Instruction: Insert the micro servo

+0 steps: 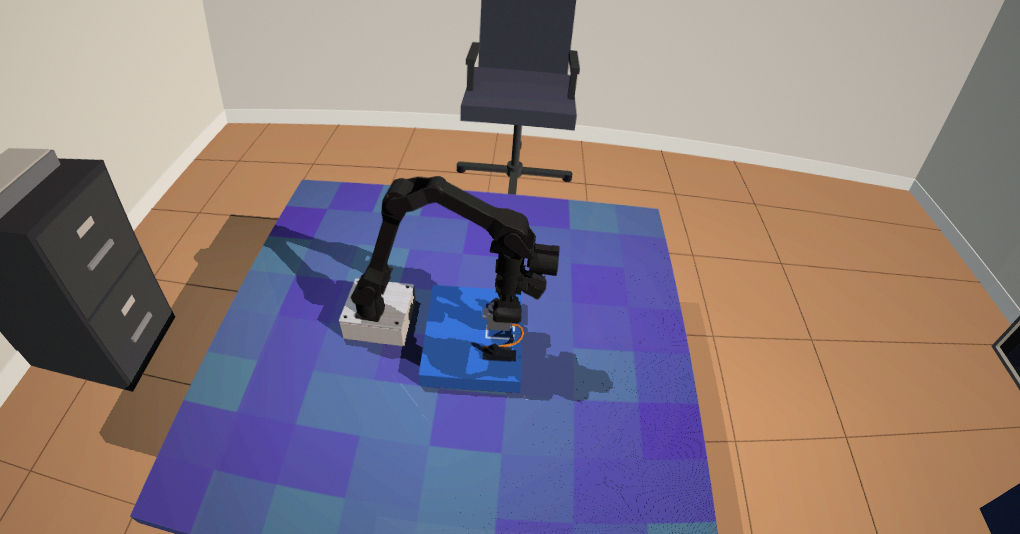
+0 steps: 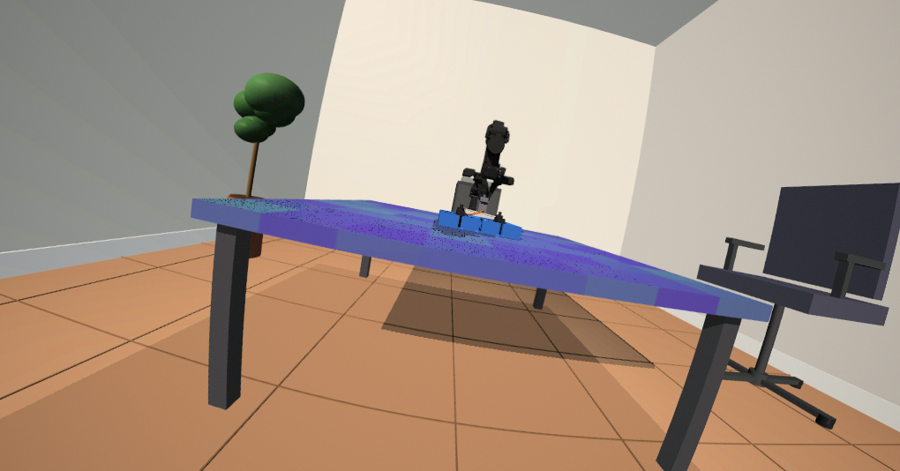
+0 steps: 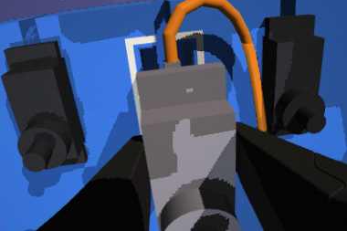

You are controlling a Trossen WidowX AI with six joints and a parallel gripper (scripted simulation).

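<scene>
My gripper (image 3: pixel 187 140) is shut on the grey micro servo (image 3: pixel 184 90), its fingers on the two sides of the servo's body. The output shaft end is nearest the wrist camera. The servo hangs above the blue deck (image 1: pixel 436 363) (image 3: pixel 107 77), covering the near part of the white-outlined pocket (image 3: pixel 131 57). The pocket's dark opening shows past the servo's far end. The orange cable (image 3: pixel 257 84) (image 1: pixel 522 333) leaves that far end, arches up and bends back to the right. The servo's underside is hidden.
Black mounted servos stand on both sides of the pocket, one at left (image 3: pixel 38 86) and one at right (image 3: pixel 297 61) in the wrist view. The arm's white base box (image 1: pixel 374 333) stands beside the deck on the patterned table (image 1: pixel 463 484). A chair (image 1: pixel 527 27) stands behind the table.
</scene>
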